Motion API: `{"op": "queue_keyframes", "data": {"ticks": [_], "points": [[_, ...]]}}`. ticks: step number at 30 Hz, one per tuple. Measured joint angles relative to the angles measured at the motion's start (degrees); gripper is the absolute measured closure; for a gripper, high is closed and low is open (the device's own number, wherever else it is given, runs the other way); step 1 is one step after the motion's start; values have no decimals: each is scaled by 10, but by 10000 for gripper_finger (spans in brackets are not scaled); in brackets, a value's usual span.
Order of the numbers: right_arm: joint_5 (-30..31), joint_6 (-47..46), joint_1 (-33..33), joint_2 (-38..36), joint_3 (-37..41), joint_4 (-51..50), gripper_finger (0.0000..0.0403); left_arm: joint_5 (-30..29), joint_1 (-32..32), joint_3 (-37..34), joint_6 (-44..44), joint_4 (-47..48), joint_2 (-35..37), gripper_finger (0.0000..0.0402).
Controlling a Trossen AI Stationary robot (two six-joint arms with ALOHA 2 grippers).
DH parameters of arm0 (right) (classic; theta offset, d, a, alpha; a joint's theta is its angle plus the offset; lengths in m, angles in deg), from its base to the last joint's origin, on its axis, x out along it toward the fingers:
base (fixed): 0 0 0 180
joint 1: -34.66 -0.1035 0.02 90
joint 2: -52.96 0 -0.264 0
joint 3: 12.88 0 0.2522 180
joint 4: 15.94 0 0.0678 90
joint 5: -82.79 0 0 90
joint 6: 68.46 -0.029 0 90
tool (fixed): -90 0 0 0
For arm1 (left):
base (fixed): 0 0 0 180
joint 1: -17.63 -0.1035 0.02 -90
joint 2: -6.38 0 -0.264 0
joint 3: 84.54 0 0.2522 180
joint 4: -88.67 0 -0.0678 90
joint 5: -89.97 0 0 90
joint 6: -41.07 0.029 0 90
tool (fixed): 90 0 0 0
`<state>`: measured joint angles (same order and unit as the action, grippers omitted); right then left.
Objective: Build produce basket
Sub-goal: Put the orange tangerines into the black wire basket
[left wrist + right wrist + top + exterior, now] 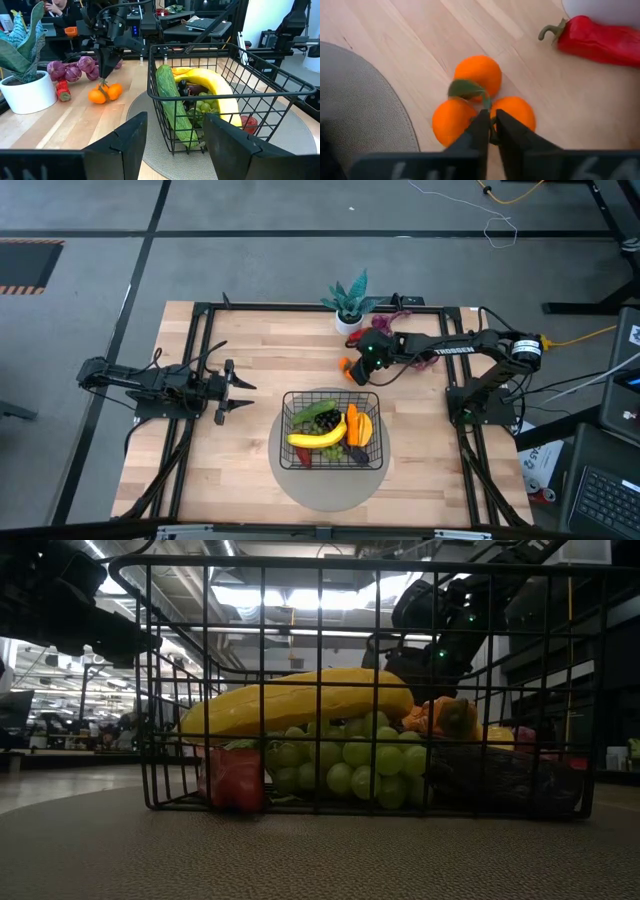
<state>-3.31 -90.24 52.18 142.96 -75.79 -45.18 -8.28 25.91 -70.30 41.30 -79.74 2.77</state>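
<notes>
Basket: the square black wire-grid basket (pixel 331 430) sits on a round grey disc (pixel 325 480) at the near middle of the light wooden table (pixel 250 470).
Basket contents: a yellow banana (pixel 318 438) lies across the middle, a long green cucumber (pixel 172 107) leans along one wall, green grapes (pixel 360 765) and dark grapes (pixel 192 90) lie beneath the banana, an orange carrot piece (pixel 360 428) lies at one side, and something red (pixel 237 778) rests in a corner.
Produce still outside: a cluster of three small oranges with a green leaf (pixel 482 102) lies on the wood just beyond the disc; a red pepper with a curled stem (pixel 597 35) lies near it; a long purple lumpy string (pixel 80 67) lies by the pot.
Right gripper (pixel 491 131): down at the orange cluster, its two dark fingers drawn nearly together and pinching at the stem where the three oranges meet.
Left gripper (pixel 243 387): fingers spread apart and holding nothing, hovering over the table left of the basket.
Other: a green potted plant in a white pot (pixel 350 305) stands at the table's far edge.
</notes>
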Motion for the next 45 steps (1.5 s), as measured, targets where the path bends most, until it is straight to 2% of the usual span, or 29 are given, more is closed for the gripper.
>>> {"op": "queue_keyframes", "data": {"ticks": [2,9,19,27,33,36,39,45], "points": [[0,11,0,0,0,0,388,0,0,0,0,0,0,214],[0,27,0,-6,0,0,391,0,0,0,0,0,0,214],[-27,79,-11,-78,-61,-23,391,0,0,0,0,0,0,214],[-114,128,-52,-121,-114,2,391,0,0,0,0,0,0,214],[-273,138,-104,-123,-117,100,387,0,0,0,0,0,0,214],[-312,152,-141,-123,-117,133,389,0,0,0,0,0,0,214],[-320,163,-174,-123,-117,145,389,0,0,0,0,0,0,214],[-260,169,-213,-123,-117,122,374,0,0,0,0,0,0,214]]}}
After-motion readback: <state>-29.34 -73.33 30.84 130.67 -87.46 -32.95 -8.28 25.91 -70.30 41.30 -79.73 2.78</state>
